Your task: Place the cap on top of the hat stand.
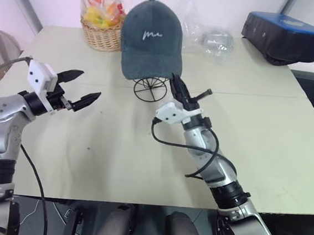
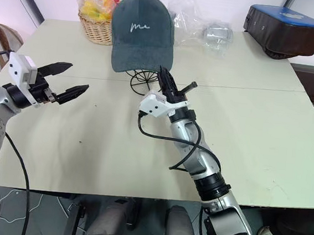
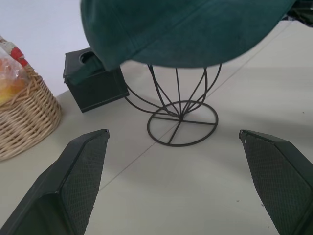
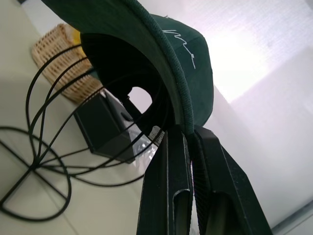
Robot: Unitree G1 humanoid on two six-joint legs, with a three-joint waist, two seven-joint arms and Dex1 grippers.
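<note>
On the pale table (image 1: 254, 149), just past our right gripper (image 1: 176, 87), the cap (image 1: 151, 39) sits over the hat stand (image 1: 150, 88), its brim edge clamped between our fingers. Our left gripper (image 1: 83, 89) hangs spread and empty, well to the side. Beyond the fingers stand a wicker basket (image 1: 101, 34), a black box (image 3: 93, 81), crumpled plastic (image 1: 212, 39) and a white wall (image 1: 224, 2).

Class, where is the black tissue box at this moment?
In the left wrist view, the black tissue box sits on the table behind the hat stand, between it and the wicker basket.
</note>
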